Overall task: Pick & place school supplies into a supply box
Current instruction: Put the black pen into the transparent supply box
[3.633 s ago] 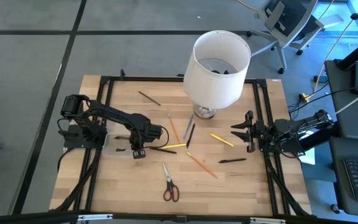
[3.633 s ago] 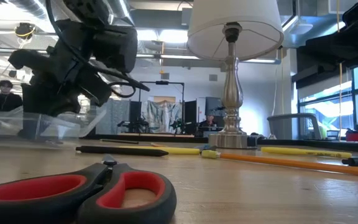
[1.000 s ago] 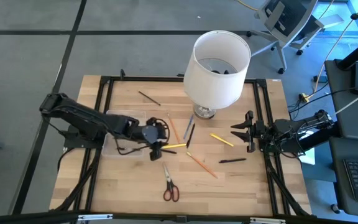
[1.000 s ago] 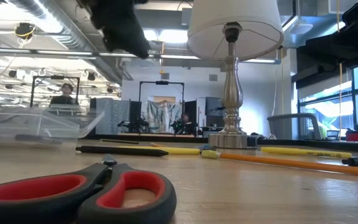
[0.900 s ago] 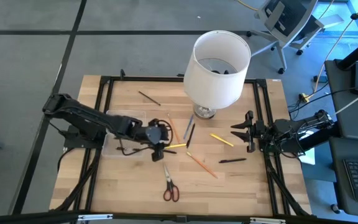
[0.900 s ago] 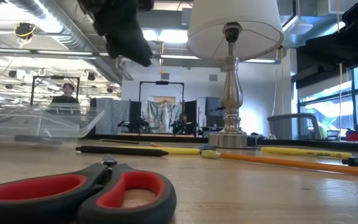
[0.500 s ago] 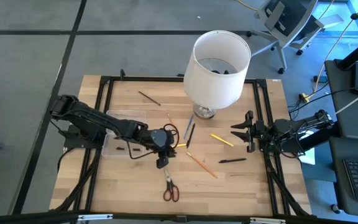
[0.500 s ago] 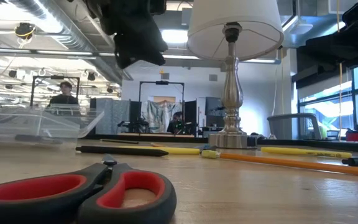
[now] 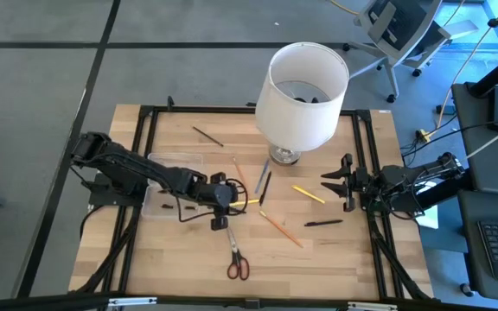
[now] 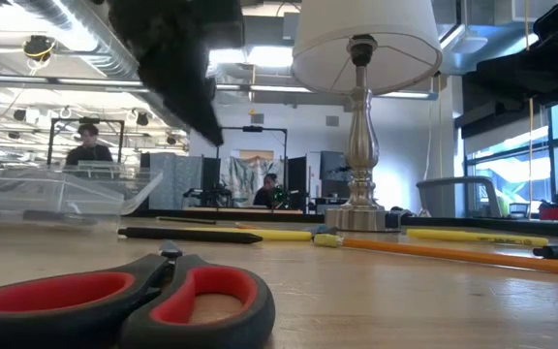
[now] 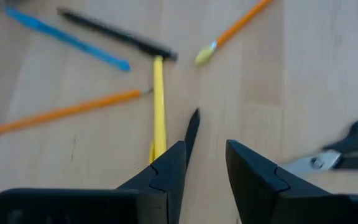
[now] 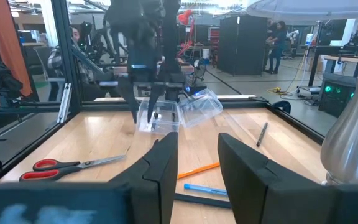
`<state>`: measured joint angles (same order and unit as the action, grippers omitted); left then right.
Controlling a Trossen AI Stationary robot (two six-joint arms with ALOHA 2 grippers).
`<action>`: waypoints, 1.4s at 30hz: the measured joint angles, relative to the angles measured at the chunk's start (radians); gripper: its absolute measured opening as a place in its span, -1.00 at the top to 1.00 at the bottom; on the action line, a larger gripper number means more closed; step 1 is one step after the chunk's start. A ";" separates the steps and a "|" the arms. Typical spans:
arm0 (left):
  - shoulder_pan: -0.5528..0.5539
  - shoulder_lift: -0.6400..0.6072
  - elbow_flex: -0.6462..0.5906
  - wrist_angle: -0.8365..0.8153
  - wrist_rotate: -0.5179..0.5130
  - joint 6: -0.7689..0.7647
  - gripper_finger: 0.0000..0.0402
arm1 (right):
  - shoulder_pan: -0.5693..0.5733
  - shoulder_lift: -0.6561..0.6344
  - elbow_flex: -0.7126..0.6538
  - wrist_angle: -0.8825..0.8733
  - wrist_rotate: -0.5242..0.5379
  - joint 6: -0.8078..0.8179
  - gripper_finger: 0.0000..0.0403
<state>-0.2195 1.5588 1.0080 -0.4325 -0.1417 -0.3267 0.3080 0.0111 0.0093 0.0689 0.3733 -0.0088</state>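
Our left gripper [image 11: 205,163] hangs with fingers spread and empty above the black pen [image 11: 191,134] beside the yellow pencil [image 11: 158,102], right of the supply box [image 9: 173,165]. We should straddle only the pen, then descend. The right gripper [image 9: 346,183] waits, slightly parted.

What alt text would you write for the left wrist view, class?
The left end effector, open and empty, hovers over a wooden table above a black pen and a yellow pencil. Beyond lie two orange pencils, a blue pen and another black pen; scissors show at one edge.
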 joint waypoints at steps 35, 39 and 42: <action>0.046 0.217 -0.002 -0.191 0.095 0.008 0.49 | 0.000 0.000 0.000 0.000 0.000 0.000 0.41; 0.047 0.242 0.000 -0.197 0.118 0.008 0.51 | 0.000 0.000 0.000 0.000 0.000 0.003 0.41; 0.047 0.243 -0.001 -0.196 0.132 0.008 0.58 | 0.000 0.000 0.000 0.000 0.000 0.003 0.41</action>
<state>-0.1722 1.8019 1.0073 -0.6281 -0.0102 -0.3184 0.3080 0.0112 0.0097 0.0692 0.3733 -0.0059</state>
